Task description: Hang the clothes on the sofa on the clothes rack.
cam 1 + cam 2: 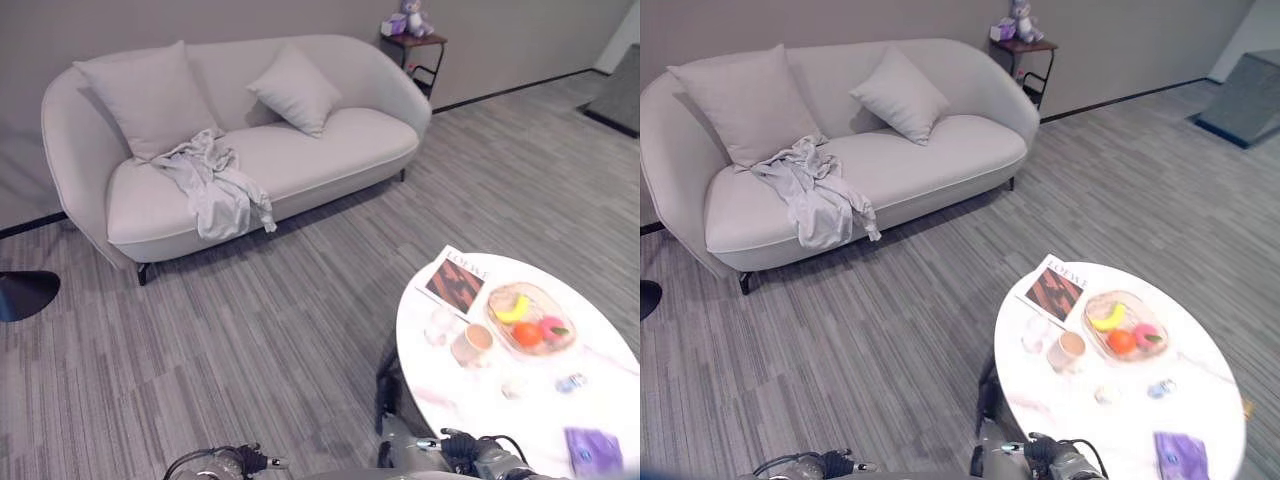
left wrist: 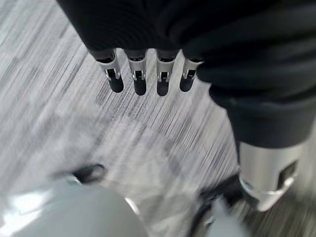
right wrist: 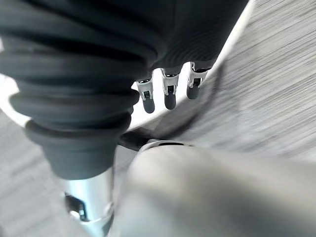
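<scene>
A: Where the sofa (image 1: pixel 300 160) stands against the far wall, what lies on it?

B: One pale grey garment (image 1: pixel 215 185), crumpled on the left half of the seat. Its upper part rests against the base of the larger cushion (image 1: pixel 140 95); its lower part drapes over the front edge of the seat. A smaller cushion (image 1: pixel 295 88) leans on the backrest to the right, apart from the garment.

A: State of the hands?

B: Left hand (image 2: pixel 148 79): fingers straight and relaxed, hanging over the grey carpet (image 1: pixel 250 340), holding nothing. Right hand (image 3: pixel 168 94): fingers likewise relaxed and empty, beside the rim of the white table (image 1: pixel 1080 440). Both are well apart from the sofa.

A: Contents of the near right area?

B: The white oval table carries a magazine (image 1: pixel 455 280) at its far edge, a glass dish of fruit (image 1: pixel 530 320), a cup (image 1: pixel 473 343) just left of the dish, and a purple item (image 1: pixel 592 448) at the near edge.

A: Anything beyond the sofa?

B: A small side table (image 1: pixel 415 48) at the far right, with a plush toy (image 1: pixel 413 17) on top.
</scene>
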{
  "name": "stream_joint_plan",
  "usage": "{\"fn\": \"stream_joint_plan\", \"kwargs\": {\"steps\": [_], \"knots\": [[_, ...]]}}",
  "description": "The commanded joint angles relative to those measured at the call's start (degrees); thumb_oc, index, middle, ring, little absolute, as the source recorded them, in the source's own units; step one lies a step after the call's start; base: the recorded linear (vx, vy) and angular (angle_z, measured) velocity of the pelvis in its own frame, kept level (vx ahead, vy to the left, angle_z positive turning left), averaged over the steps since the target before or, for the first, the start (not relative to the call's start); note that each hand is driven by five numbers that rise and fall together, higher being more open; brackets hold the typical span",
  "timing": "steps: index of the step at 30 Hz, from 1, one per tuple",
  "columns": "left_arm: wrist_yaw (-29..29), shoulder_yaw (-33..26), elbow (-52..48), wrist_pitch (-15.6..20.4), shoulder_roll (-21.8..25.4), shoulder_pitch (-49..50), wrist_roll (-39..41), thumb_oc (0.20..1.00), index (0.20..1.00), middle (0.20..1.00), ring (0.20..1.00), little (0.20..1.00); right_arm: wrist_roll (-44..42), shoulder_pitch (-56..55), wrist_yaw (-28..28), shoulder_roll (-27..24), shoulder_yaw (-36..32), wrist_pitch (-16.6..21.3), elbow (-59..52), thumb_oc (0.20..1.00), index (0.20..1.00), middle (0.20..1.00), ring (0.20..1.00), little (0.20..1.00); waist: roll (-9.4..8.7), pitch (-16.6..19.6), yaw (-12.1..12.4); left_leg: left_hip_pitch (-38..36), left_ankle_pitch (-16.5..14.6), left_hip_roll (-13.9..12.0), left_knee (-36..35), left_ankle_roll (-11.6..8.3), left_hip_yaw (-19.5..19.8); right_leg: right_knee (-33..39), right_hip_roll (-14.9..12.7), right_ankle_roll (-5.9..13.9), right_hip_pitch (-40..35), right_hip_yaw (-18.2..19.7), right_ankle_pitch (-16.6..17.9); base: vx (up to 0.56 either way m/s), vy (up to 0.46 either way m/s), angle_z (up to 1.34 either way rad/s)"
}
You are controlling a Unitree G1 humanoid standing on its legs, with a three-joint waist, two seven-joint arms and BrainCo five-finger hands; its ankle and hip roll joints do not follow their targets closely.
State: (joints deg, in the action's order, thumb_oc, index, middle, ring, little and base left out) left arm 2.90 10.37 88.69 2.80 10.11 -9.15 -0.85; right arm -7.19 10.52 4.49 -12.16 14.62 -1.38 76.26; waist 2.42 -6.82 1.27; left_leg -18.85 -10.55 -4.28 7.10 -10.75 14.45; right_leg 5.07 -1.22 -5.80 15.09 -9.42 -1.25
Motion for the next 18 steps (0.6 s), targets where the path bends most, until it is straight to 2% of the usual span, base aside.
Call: {"fn": "stream_joint_plan", "kwargs": {"steps": [1,2,3,4,6,7,9,10,11,12,13,15,16,18], "knots": [[0.6,5.9,-0.5,-0.6,3.1,4.9,0.8,1.0,1.0,1.0,1.0,1.0,-6.9,-6.3,1.5,3.6,2.3,0.4,2.0,1.0,1.0,1.0,1.0,1.0,-3.79,5.1,-0.6,-1.0,1.2,-2.5,-11.8,9.0,0.6,-5.7,-4.0,15.77,0.1,7.1,13.9,0.73,-0.24,0.86],[0.5,6.4,-1.3,-0.5,3.1,5.1,0.4,1.0,1.0,1.0,1.0,1.0,-6.0,-6.4,1.1,2.8,2.7,0.6,2.1,1.0,1.0,1.0,1.0,1.0,-2.95,5.5,-0.5,-0.3,2.6,-4.3,-10.3,8.44,0.6,-6.4,-2.7,15.18,-0.3,6.8,12.9,0.52,-0.176,0.89],[0.1,7.4,-2.0,-0.4,2.4,5.0,0.2,1.0,1.0,1.0,1.0,1.0,-3.8,-6.3,0.9,2.1,4.1,0.7,2.3,1.0,1.0,1.0,1.0,1.0,-1.67,5.8,-0.3,1.1,5.5,-6.1,-7.3,7.58,0.6,-6.7,-1.3,14.33,-1.1,5.8,12.0,0.48,-0.168,0.4],[-0.4,8.9,-3.5,0.0,2.0,3.9,0.6,1.0,1.0,1.0,1.0,1.0,-2.3,-5.7,0.1,1.0,5.2,0.9,2.1,1.0,1.0,1.0,1.0,1.0,-1.83,5.3,0.1,5.7,9.3,-5.8,-0.2,6.62,0.9,-5.9,-1.3,13.29,-3.4,4.0,10.9,0.45,-0.147,0.37],[-1.2,11.1,-5.9,0.3,1.7,2.2,0.6,1.0,1.0,1.0,1.0,1.0,-0.9,-4.8,-0.5,-0.2,6.0,0.9,1.9,1.0,1.0,1.0,1.0,1.0,-3.2,4.3,0.8,10.8,13.1,-4.5,7.7,6.46,0.5,-4.4,-2.0,12.06,-6.4,2.1,9.7,0.32,-0.091,1.04],[-1.3,11.1,-5.9,0.3,1.7,2.2,0.6,1.0,1.0,1.0,1.0,1.0,-0.9,-4.8,-0.5,-0.2,5.9,0.9,1.9,1.0,1.0,1.0,1.0,1.0,-3.14,4.2,0.7,10.9,12.9,-4.5,8.0,6.47,0.6,-4.4,-2.0,12.07,-6.5,2.0,9.7,0.21,-0.057,1.0],[-2.6,12.4,-7.7,0.3,2.2,0.9,-0.4,1.0,1.0,1.0,1.0,1.0,0.8,-3.6,-1.4,-1.2,7.0,1.0,1.4,1.0,1.0,1.0,1.0,1.0,-4.65,2.7,2.0,15.3,14.8,-5.6,15.5,7.99,-3.5,-3.1,-2.6,10.51,-9.3,0.6,8.5,0.26,-0.119,0.29],[-3.0,12.5,-9.3,0.3,3.0,0.0,-0.5,1.0,1.0,1.0,1.0,1.0,2.5,-2.3,-2.4,-1.8,7.9,1.1,-0.1,1.0,1.0,1.0,1.0,1.0,-6.34,1.6,3.1,18.1,13.2,-8.3,15.5,8.97,-9.8,-2.0,-3.3,10.08,-11.6,-0.6,7.1,0.34,-0.159,0.65],[-2.9,11.6,-9.9,0.4,3.3,-0.2,1.0,1.0,1.0,1.0,1.0,1.0,2.6,-2.0,-2.5,-2.4,8.0,1.0,-0.9,1.0,1.0,1.0,1.0,1.0,-7.08,1.1,3.7,19.5,12.2,-9.3,13.6,8.95,-12.5,-1.4,-3.9,10.24,-12.8,-1.3,6.6,0.24,-0.111,1.14],[-2.9,11.6,-9.9,0.4,3.3,-0.2,1.0,1.0,1.0,1.0,1.0,1.0,2.6,-2.0,-2.5,-2.4,8.0,1.0,-0.9,1.0,1.0,1.0,1.0,1.0,-7.06,1.0,3.8,19.3,12.1,-9.3,13.5,8.96,-12.6,-1.3,-3.9,10.27,-13.0,-1.2,6.5,0.23,-0.016,0.59],[-2.8,9.6,-9.5,0.4,3.5,-0.1,3.3,1.0,1.0,1.0,1.0,1.0,2.2,-1.8,-2.1,-3.1,7.8,1.0,-2.6,1.0,1.0,1.0,1.0,1.0,-7.72,0.5,4.8,21.4,10.6,-9.4,7.1,7.92,-16.3,-0.4,-4.7,10.74,-14.8,-2.6,5.3,0.2,0.033,0.42],[-2.9,9.2,-9.1,0.5,3.5,0.0,3.6,1.0,1.0,1.0,1.0,1.0,2.1,-1.9,-1.9,-3.1,7.9,1.0,-3.0,1.0,1.0,1.0,1.0,1.0,-7.67,0.7,5.0,21.6,10.7,-9.5,4.2,7.18,-17.0,-0.2,-4.8,10.82,-15.1,-2.8,5.0,0.18,0.061,0.33],[-3.1,8.1,-8.2,0.5,3.4,0.5,4.3,1.0,1.0,1.0,1.0,1.0,2.2,-2.2,-1.7,-3.2,8.2,1.2,-3.6,1.0,1.0,1.0,1.0,1.0,-6.99,0.7,5.8,25.5,13.5,-9.4,-1.7,5.75,-17.8,-0.1,-4.8,10.98,-16.6,-4.3,3.2,0.12,0.066,0.57],[-3.1,8.1,-8.2,0.5,3.4,0.5,4.3,1.0,1.0,1.0,1.0,1.0,2.2,-2.2,-1.7,-3.2,8.2,1.2,-3.6,1.0,1.0,1.0,1.0,1.0,-7.02,0.8,5.6,25.4,13.7,-9.3,-2.0,5.73,-17.7,-0.1,-4.9,10.98,-16.6,-4.5,3.1,0.09,0.056,0.33]]}}
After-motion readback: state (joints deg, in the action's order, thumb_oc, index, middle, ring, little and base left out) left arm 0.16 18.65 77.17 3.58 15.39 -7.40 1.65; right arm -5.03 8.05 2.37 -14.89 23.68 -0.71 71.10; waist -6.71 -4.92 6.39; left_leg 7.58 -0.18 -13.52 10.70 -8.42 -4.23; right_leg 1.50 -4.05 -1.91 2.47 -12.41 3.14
